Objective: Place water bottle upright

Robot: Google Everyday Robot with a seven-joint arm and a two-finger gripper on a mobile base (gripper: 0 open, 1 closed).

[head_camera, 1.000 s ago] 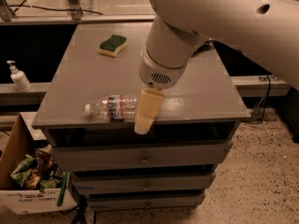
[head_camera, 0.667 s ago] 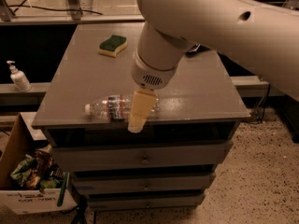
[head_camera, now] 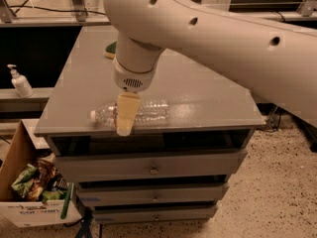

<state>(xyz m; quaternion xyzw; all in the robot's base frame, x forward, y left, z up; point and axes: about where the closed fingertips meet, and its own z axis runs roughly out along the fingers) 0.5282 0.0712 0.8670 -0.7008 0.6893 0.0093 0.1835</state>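
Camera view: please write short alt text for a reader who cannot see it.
A clear water bottle lies on its side near the front edge of a grey drawer cabinet. The robot's hand is at the bottle near its cap, which points left.

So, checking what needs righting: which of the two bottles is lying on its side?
The clear water bottle at the front edge of the table, with the gripper over it; the white pump bottle stands upright off the table.

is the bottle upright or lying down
Lying down. The bottle lies lengthwise on the table near its front edge, cap pointing left. The gripper hangs over its capped half.
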